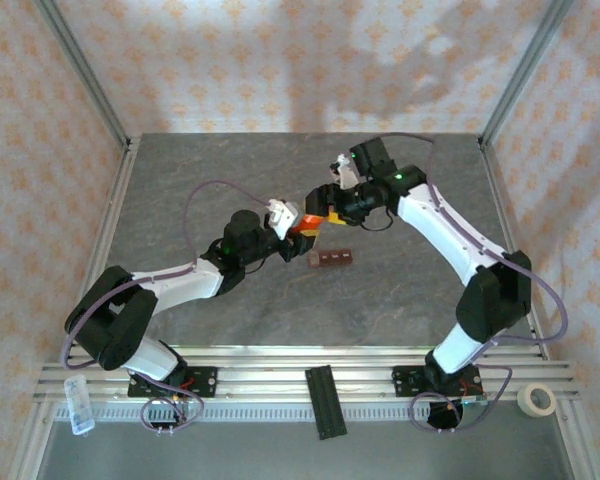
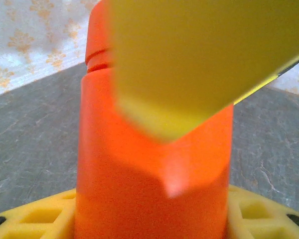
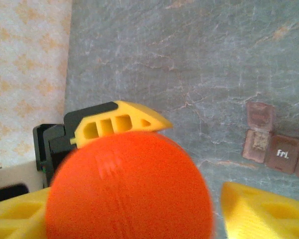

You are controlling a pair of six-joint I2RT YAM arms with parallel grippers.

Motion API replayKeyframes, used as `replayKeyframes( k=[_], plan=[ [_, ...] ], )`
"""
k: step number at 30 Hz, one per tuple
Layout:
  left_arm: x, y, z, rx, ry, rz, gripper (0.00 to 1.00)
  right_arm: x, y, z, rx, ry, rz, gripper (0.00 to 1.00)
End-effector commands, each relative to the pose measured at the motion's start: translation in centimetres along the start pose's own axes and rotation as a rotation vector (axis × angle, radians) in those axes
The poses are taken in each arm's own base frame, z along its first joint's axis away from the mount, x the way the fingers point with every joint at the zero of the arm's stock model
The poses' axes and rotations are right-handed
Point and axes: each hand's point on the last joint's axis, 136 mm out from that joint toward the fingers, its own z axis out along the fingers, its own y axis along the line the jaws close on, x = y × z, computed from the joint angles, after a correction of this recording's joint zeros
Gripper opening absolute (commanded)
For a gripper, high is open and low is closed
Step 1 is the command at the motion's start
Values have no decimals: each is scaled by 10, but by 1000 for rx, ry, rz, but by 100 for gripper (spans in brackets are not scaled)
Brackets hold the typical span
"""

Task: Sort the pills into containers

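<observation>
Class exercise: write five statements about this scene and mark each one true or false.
1. The bottle sits between the left gripper and the right gripper. True.
2. The strip lies on the table, apart from the bottle. True.
3. Every lid on the strip is shut. False: one end lid is flipped open.
4. The black bar lies beside the strip. False: it rests on the near rail, away from the strip.
5. A tape roll lies at the near right corner. True.

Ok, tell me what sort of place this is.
Probably a lab robot test cell: aluminium frame posts around a grey table, patterned backdrop walls, and two arms bolted to rails at its edge.
</observation>
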Motion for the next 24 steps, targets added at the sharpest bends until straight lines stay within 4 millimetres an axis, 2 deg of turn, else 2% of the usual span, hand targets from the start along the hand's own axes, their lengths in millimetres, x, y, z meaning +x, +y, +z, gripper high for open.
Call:
replayKeyframes(
  k=[1, 6, 14, 18, 24],
  plan=[
    [-35, 7, -11, -51, -87, 7, 0, -17, 6, -41, -58, -130, 9, 79],
    [-40, 12, -16, -89, -80, -1, 0, -23, 2, -60, -47, -204, 54, 81],
    [-34, 8, -12, -60, 35, -2, 0, -54, -5, -69, -68, -420, 251, 82],
    [-32, 9, -12, -62, 52, 10, 0, -60, 2, -64, -62, -451, 258, 86],
    [-27, 9, -10, -60, 79, 3, 0, -59, 11, -42, -52, -422, 263, 87]
  ],
)
